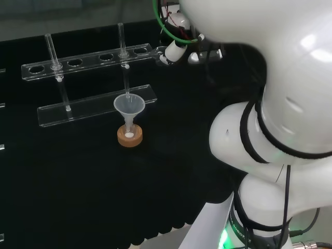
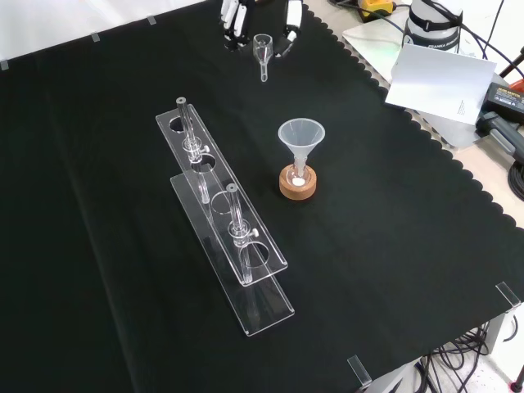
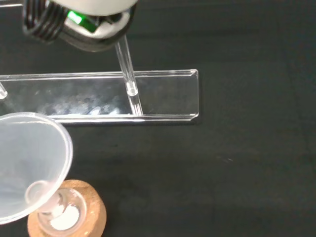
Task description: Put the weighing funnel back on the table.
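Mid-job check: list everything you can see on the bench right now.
Rack: one, clear, mid-cloth in the front view.
Support rods: two, clear, upright in the rack.
Funnel: one, clear, stem in the flask.
Flask: one, clear, on the cork ring.
Cork ring: one, tan, right of the rack.
Weighing funnel: one, clear, at the hand; held or lying, unclear.
Cloth: one, black.
Arm: one, white, head view's right.
Hand: one, black and white, front view's top.

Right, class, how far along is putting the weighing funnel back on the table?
The weighing funnel is over or on the cloth at the front view's top, with the hand on both sides of it. Whether it is released I cannot tell. Left: letting go, if held, and withdrawing.
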`<action>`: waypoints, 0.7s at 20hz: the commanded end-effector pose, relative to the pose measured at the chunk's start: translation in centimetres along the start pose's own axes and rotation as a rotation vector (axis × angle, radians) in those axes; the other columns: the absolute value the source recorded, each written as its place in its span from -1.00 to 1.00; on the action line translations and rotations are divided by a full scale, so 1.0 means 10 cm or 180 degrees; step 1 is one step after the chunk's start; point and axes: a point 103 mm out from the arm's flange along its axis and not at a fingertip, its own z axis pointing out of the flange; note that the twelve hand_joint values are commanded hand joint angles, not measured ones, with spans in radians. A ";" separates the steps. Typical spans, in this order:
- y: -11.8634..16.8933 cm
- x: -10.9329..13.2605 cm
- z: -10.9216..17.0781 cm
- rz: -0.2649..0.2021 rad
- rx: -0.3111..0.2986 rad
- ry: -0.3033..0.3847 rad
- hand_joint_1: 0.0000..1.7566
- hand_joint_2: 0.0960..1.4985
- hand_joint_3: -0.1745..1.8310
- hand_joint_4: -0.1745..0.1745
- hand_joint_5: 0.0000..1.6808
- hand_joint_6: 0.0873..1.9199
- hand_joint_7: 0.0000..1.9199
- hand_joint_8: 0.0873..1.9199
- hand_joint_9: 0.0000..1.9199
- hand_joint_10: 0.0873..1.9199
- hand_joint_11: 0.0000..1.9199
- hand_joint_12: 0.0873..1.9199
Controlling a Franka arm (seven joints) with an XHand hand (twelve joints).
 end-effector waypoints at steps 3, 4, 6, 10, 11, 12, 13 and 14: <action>0.29 -0.47 -0.02 0.0113 -0.0096 0.0136 0.25 -0.12 -0.23 1.00 0.45 -0.27 -0.22 -0.45 0.16 -0.84 -0.06 0.03; 0.34 -0.52 -0.02 0.0122 -0.0101 0.0147 0.25 -0.12 -0.23 1.00 0.45 -0.27 -0.23 -0.45 0.16 -0.84 -0.06 0.03; 0.42 -0.64 -0.02 0.0143 -0.0096 0.0155 0.25 -0.12 -0.23 1.00 0.45 -0.27 -0.23 -0.45 0.16 -0.84 -0.06 0.03; 0.61 -0.88 0.02 0.0165 -0.0077 0.0217 0.25 -0.12 -0.23 1.00 0.45 -0.27 -0.23 -0.45 0.16 -0.84 -0.06 0.03; 0.66 -0.93 0.04 0.0165 -0.0075 0.0222 0.25 -0.12 -0.23 1.00 0.45 -0.27 -0.23 -0.45 0.16 -0.84 -0.06 0.03; 0.71 -0.97 0.06 0.0165 -0.0071 0.0232 0.25 -0.12 -0.23 1.00 0.45 -0.27 -0.23 -0.45 0.16 -0.84 -0.06 0.03; 0.75 -1.01 0.08 0.0167 -0.0068 0.0236 0.25 -0.12 -0.23 1.00 0.45 -0.27 -0.23 -0.45 0.16 -0.84 -0.06 0.03; 0.79 -1.06 0.10 0.0169 -0.0063 0.0232 0.25 -0.12 -0.23 1.00 0.45 -0.27 -0.23 -0.45 0.16 -0.84 -0.06 0.03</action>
